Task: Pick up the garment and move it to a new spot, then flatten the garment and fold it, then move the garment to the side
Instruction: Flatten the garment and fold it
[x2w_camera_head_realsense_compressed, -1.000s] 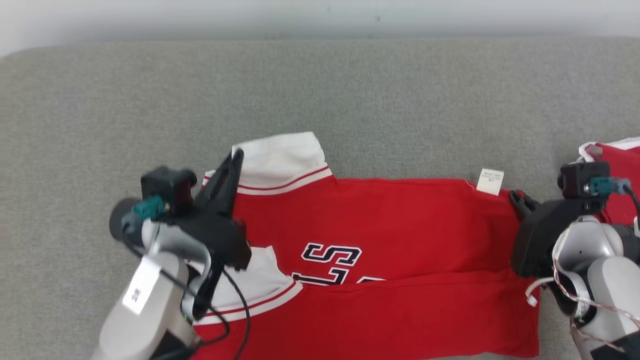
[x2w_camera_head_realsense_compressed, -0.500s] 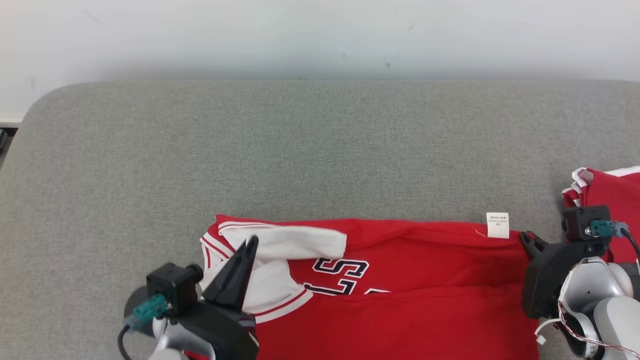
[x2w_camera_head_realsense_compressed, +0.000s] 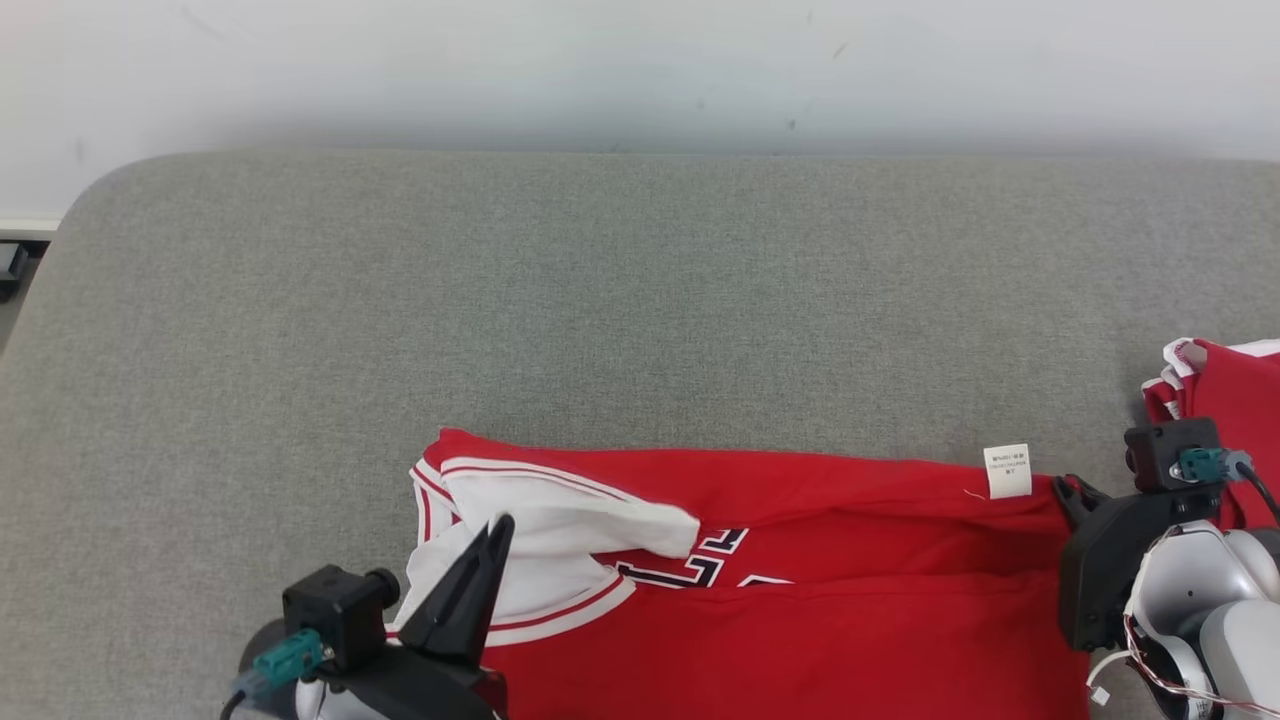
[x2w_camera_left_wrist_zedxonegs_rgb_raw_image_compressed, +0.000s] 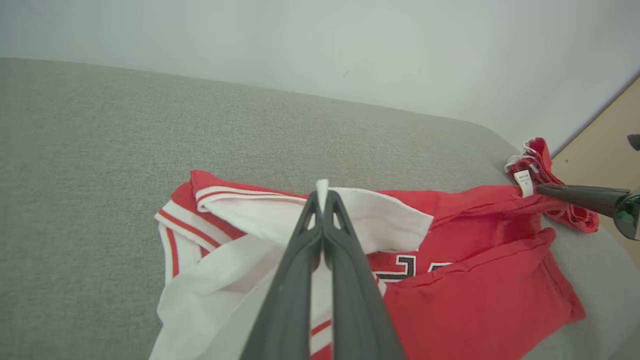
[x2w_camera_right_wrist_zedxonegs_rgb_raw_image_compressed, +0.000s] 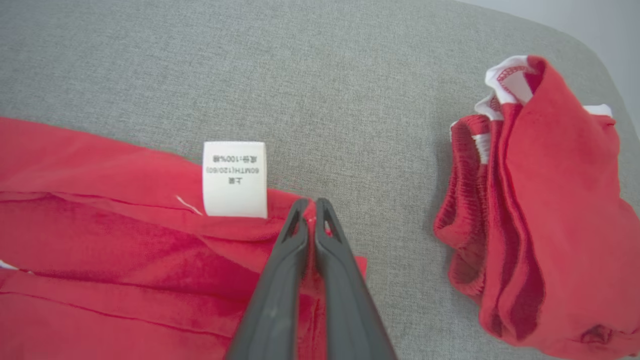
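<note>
Two claws clamped on the far edge as a lengthwise fold is drawn in

The garment, a red shirt with white sleeves, is stretched between the two claws on the grey cushion. Its white sleeve is pinched at the tips of the left claw, whose fingers are pressed together on the cloth. The hem corner is nipped by the right claw, likewise closed on fabric, with the care label just beside its tips.

Against a second ago, the sleeve has been carried over the chest. The black-and-white lettering, then partly covered, is now covered further, and the far edge is being brought toward the near one. The whole head view has also shifted, which is put down to the camera and not to the cushion. The fold is judged part done: the held edge is not yet laid down or released.

From the left wrist view, a sliver of white cloth is seen standing between the left claw fingers, a detail too small to make out from the head. From the right wrist view, the label's print is made legible as text. A second red garment is shown bunched and apart, off to the right of the right claw, whereas in the head view it is cut by the frame edge.
</note>
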